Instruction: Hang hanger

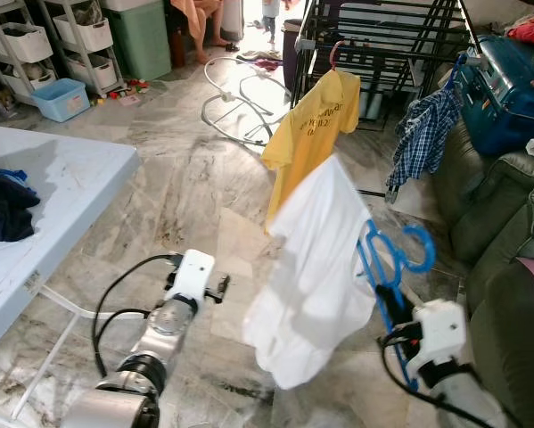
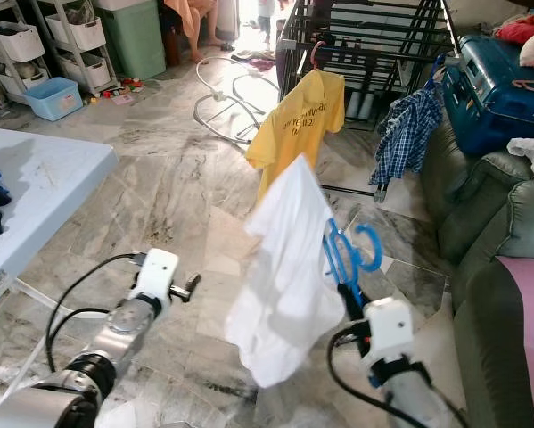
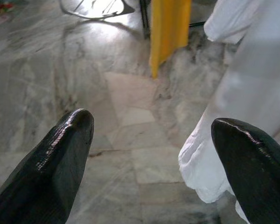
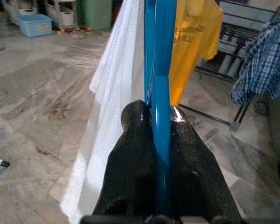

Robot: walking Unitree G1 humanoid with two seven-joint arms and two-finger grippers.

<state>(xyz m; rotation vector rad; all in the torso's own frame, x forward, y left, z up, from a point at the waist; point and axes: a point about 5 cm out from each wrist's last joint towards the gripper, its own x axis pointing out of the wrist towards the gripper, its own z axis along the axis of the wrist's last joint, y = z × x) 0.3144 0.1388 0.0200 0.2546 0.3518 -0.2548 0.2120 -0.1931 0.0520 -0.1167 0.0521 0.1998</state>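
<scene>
A blue plastic hanger (image 1: pixel 387 263) carries a white shirt (image 1: pixel 316 276) that hangs down in mid-air over the floor. My right gripper (image 4: pixel 161 116) is shut on the hanger's blue bar, its white wrist (image 1: pixel 438 334) low on the right. The black drying rack (image 1: pixel 382 45) stands at the back, with a yellow T-shirt (image 1: pixel 309 134) and a blue plaid shirt (image 1: pixel 423 134) hanging on it. My left gripper (image 3: pixel 151 135) is open over the marble floor, left of the white shirt, holding nothing.
A light blue table (image 1: pixel 44 214) with dark clothes stands on the left. A green sofa (image 1: pixel 503 250) and a blue suitcase (image 1: pixel 507 85) line the right side. White hoop frames (image 1: pixel 235 98) lie on the floor near the rack. Storage shelves (image 1: pixel 53 45) stand far left.
</scene>
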